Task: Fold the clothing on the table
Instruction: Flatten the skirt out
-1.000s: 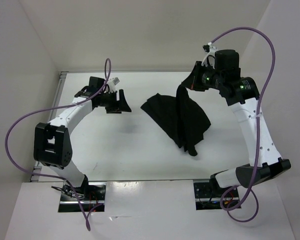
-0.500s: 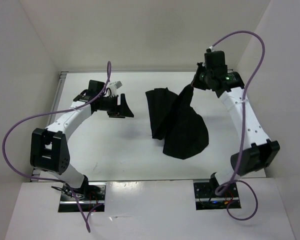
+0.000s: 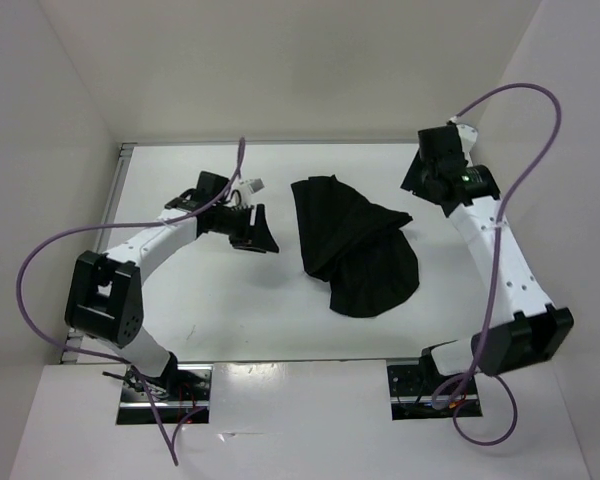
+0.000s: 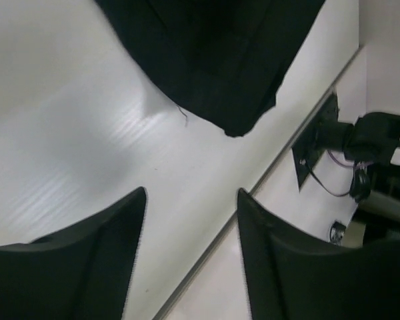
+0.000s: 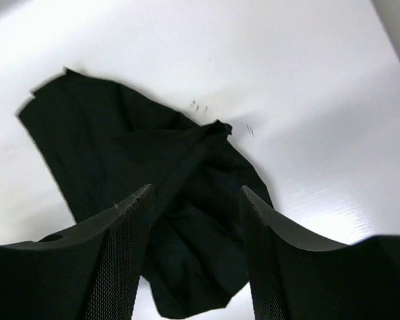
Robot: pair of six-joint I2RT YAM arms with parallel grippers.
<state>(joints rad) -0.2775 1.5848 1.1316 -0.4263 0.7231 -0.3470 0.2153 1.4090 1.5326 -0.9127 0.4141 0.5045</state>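
**Right gripper and left gripper spread and empty beside the skirt**

The right gripper's jaws stand apart with nothing between them. It hangs off the far right corner of the black skirt without touching it. Its arm runs up beside the right wall, with the elbow near and the wrist far. The left gripper's jaws are likewise apart and it holds nothing. It sits just left of the skirt, and its arm bows outward to the left. The skirt lies rumpled on the white table, right of centre, with a raised fold running across it to a point on the right. Bare tabletop shows to its left, along the near edge and on the far side.
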